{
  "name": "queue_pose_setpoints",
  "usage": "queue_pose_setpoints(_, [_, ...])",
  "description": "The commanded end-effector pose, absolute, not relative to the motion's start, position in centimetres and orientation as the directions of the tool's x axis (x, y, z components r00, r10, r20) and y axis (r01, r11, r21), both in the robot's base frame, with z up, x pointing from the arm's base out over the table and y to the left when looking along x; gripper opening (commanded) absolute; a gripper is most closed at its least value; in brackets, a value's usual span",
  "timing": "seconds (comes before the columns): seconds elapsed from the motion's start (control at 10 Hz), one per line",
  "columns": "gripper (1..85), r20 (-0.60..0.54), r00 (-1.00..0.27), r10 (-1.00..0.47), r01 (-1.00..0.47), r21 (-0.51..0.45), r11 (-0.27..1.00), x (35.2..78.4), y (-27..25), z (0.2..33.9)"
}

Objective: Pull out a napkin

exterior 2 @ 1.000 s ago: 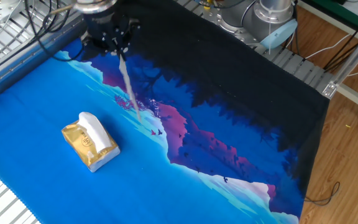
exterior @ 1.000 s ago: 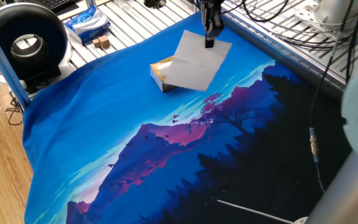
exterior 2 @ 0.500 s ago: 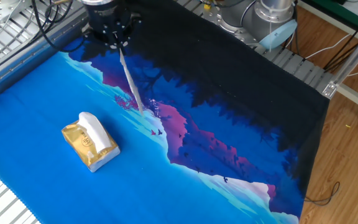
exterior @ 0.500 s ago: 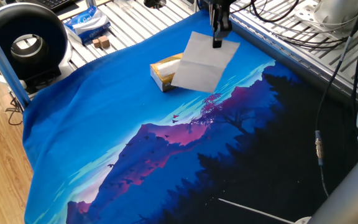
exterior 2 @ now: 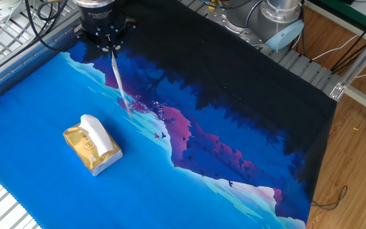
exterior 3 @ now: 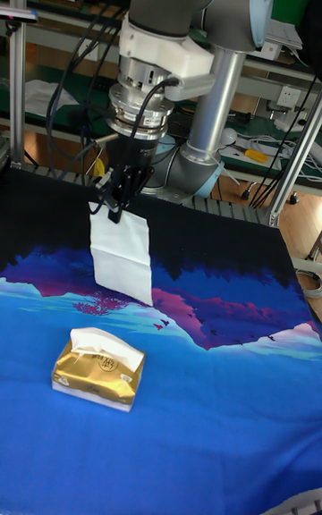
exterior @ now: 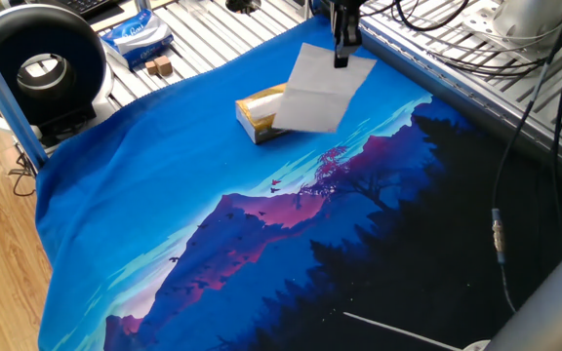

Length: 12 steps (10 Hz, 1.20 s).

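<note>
A white napkin (exterior 3: pixel 122 257) hangs free in the air, pinched at its top edge by my gripper (exterior 3: pixel 113 212), which is shut on it. In one fixed view the napkin (exterior: pixel 321 86) hangs below the gripper (exterior: pixel 341 61), partly in front of the golden-yellow tissue pack (exterior: pixel 258 111). From the other side the napkin (exterior 2: pixel 119 84) shows edge-on as a thin strip under the gripper (exterior 2: pixel 109 48). The pack (exterior 2: pixel 91 145) lies on the blue cloth with another white sheet poking from its top, apart from the hanging napkin.
A blue-and-purple printed cloth (exterior: pixel 213 224) covers the table. A blue-and-white plastic packet (exterior: pixel 137 36) and small wooden blocks (exterior: pixel 159 66) lie at the back left beside a black round device (exterior: pixel 39 68). Cables (exterior: pixel 496 234) run along the right side.
The gripper has carried the napkin a little way sideways; its lower edge still hangs at about the same height above the cloth. The pack has not moved.
</note>
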<state>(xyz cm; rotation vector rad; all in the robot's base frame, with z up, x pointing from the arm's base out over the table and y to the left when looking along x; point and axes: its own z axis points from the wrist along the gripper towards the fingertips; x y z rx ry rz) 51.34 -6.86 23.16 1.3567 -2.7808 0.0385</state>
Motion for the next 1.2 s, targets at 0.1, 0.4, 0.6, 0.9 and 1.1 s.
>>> queue_pose_setpoints(0.1, [1.0, 0.043, -0.622, -0.782, -0.783, -0.021, 0.622, 52.0, -7.1, 23.2])
queue_pose_setpoints(0.4, [1.0, 0.038, -0.619, -0.784, -0.785, -0.017, 0.619, 52.0, -6.9, 23.2])
queue_pose_setpoints(0.6, [1.0, 0.031, -0.625, -0.780, -0.780, -0.014, 0.625, 52.1, -6.6, 23.2])
queue_pose_setpoints(0.9, [1.0, -0.037, -0.678, -0.734, -0.734, -0.009, 0.679, 54.2, -4.7, 23.9])
queue_pose_setpoints(1.1, [1.0, -0.070, -0.710, -0.701, -0.704, 0.043, 0.709, 54.5, -2.4, 23.9])
